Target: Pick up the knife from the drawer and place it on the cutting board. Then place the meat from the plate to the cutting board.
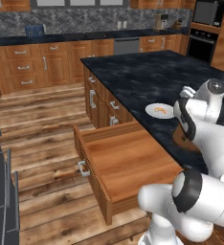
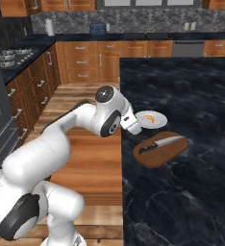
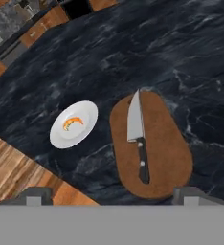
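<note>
With the fingers spread about as wide as they go, the gripper [image 3: 111,195] is holding nothing and touching nothing. In the hand view you just get the two dark fingertips [image 3: 36,196] poking up at the bottom, one each side, with bare space between them.

The knife [image 3: 137,134] is already lying flat on the cutting board [image 3: 151,146], blade pointing toward the far end and the black handle toward the gripper, all of it inside the board's outline. Just beside the board sits the plate [image 3: 74,124], close to it but not touching, and the meat [image 3: 72,122] is on it, a little orange curl near the middle.

Pose-wise, the arm [image 2: 71,129] reaches forward from the base and bends over the edge of the dark counter [image 2: 191,91], with the hand up above the board and plate, looking down on them.

View differences: the left base view gives you the drawer [image 1: 126,165] pulled wide open below the counter edge, with its silver handle on the front panel, and as far as I can see its wooden floor is bare. From there the arm covers most of the board, so you get the plate and a sliver of brown. The right base view shows board, knife and plate clearly, but the arm blocks part of the drawer.
</note>
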